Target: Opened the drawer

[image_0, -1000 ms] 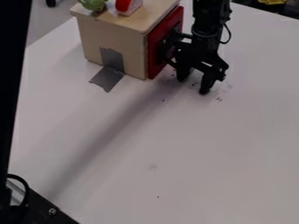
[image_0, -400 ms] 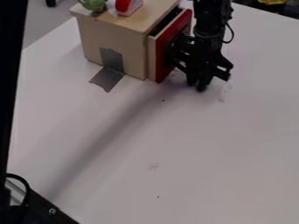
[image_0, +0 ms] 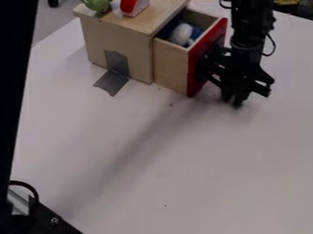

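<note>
The black gripper (image_0: 235, 99) hangs low over the table, right of the drawer's red front, with its fingers close together. Its body is up against the red front, and whether it holds a handle there is hidden. The wooden drawer (image_0: 171, 66) stands well out from the right side of the light wooden cabinet (image_0: 119, 43). Inside the drawer lie a white item (image_0: 181, 34) and something blue beside it.
A green toy (image_0: 97, 4) and a red-and-white object (image_0: 132, 6) sit on the cabinet top. Grey tape (image_0: 112, 82) joins the cabinet to the white table (image_0: 140, 160). Dark equipment (image_0: 45, 221) occupies the lower left corner.
The drawer has slid out to the right from closed, exposing its contents. The gripper has moved right along with it, and its fingers have come from apart to close together.
</note>
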`<control>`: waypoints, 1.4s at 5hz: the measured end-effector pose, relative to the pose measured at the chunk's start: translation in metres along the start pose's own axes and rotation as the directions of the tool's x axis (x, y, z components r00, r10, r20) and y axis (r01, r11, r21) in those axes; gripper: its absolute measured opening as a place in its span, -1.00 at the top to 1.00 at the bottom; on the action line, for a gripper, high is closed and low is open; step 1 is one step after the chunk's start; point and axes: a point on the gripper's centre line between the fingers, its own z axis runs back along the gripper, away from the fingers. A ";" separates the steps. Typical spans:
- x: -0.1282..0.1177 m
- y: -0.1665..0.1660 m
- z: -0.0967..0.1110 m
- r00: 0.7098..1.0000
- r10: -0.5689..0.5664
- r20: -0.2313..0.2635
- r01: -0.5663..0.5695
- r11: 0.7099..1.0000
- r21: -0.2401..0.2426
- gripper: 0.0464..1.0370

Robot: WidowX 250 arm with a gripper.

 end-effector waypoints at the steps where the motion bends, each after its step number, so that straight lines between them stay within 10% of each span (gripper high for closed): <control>1: 0.004 -0.014 0.004 1.000 -0.013 0.007 0.013 1.000 0.000 0.48; 3: 0.014 -0.019 0.010 0.999 -0.011 0.051 0.011 1.000 0.005 -0.75; 7: 0.010 -0.021 0.031 0.989 -0.052 0.136 0.059 0.997 -0.048 -0.93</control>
